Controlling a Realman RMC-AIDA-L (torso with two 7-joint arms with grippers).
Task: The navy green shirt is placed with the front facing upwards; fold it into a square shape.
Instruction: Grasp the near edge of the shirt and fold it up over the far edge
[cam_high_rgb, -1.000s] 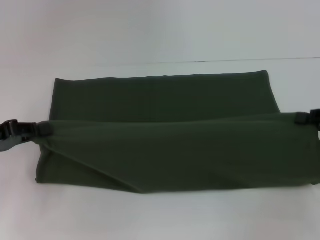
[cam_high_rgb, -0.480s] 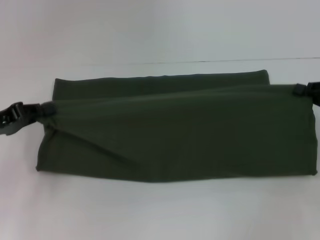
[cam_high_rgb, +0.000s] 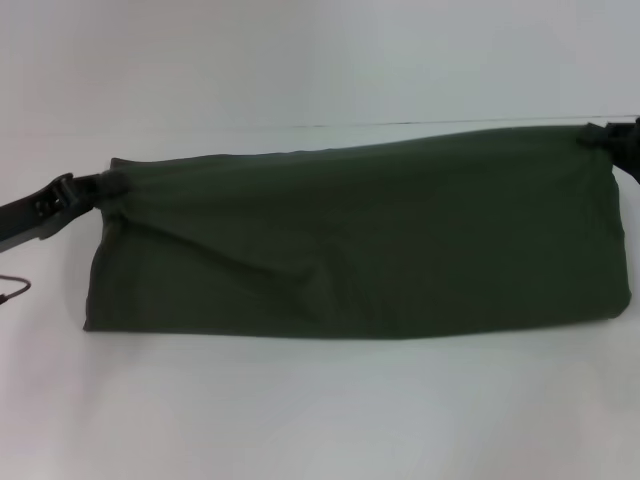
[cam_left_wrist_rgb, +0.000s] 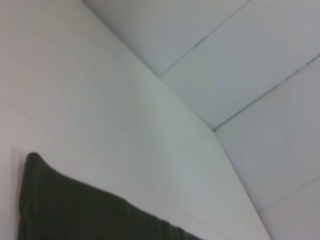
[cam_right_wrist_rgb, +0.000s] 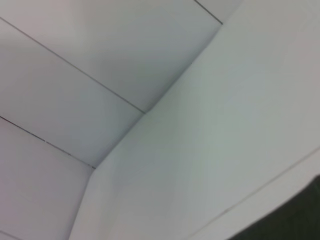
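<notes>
Plain white table (cam_high_rgb: 320, 410) fills the near part of the scene, totally bare surface with soft, even light. Its far edge runs straight across, left to right. Behind it there's a pale panelled wall (cam_right_wrist_rgb: 75, 75) with thin dark seam lines between panels.

Shirt (cam_high_rgb: 350, 245) lies across table (cam_high_rgb: 300, 410) as a wide folded band. Left gripper (cam_high_rgb: 105, 185) at its far-left corner, right gripper (cam_high_rgb: 592, 135) at far-right corner; near edge on the table.
</notes>
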